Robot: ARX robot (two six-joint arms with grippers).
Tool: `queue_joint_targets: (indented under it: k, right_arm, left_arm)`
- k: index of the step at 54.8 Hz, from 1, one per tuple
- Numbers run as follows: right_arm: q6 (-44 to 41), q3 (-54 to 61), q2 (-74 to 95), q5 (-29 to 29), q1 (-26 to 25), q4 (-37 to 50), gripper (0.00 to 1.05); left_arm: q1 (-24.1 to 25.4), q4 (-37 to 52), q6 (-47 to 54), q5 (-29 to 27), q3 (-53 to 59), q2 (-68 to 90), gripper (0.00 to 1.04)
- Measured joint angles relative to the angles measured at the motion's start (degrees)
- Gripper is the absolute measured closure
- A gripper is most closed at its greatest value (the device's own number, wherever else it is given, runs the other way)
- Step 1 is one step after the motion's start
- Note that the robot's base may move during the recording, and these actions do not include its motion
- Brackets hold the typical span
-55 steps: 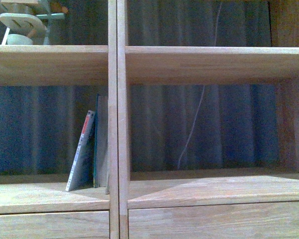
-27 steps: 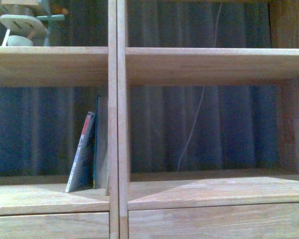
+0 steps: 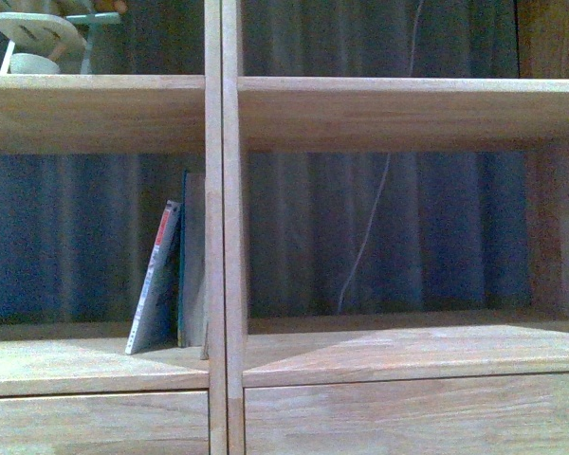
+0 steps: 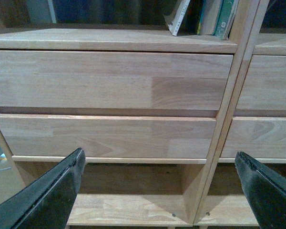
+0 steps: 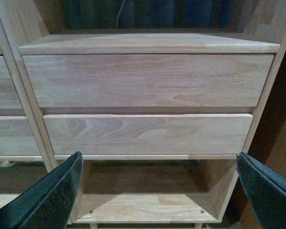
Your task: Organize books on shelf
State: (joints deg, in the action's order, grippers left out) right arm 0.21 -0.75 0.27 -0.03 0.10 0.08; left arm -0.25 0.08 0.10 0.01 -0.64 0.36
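left shelf (image 3: pixel 95 365) bay holds three books (image 3: pixel 175 275); both arms' fingers (image 4: pixel 47 195) (image 5: pixel 47 195) spread apart, empty.

Only the fingers of each gripper show in the wrist views. The left gripper (image 4: pixel 157 191) has two matte black, wedge-shaped fingers (image 4: pixel 47 198) with pale, worn edges; the right gripper (image 5: pixel 157 191) has matching black tapered fingers (image 5: pixel 50 198), also with pale scuffs.

three books (image 3: pixel 169 280) stand in the shelf's (image 3: pixel 223 227) left compartment, against the centre divider.
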Motion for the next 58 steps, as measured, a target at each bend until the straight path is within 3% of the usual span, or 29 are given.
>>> queue_joint_targets:
  k: [58]
  right_arm:
    - [0.00,0.00,0.00,0.00,0.00,0.00,0.07]
  left_arm:
    - [0.00,0.00,0.00,0.00,0.00,0.00,0.07]
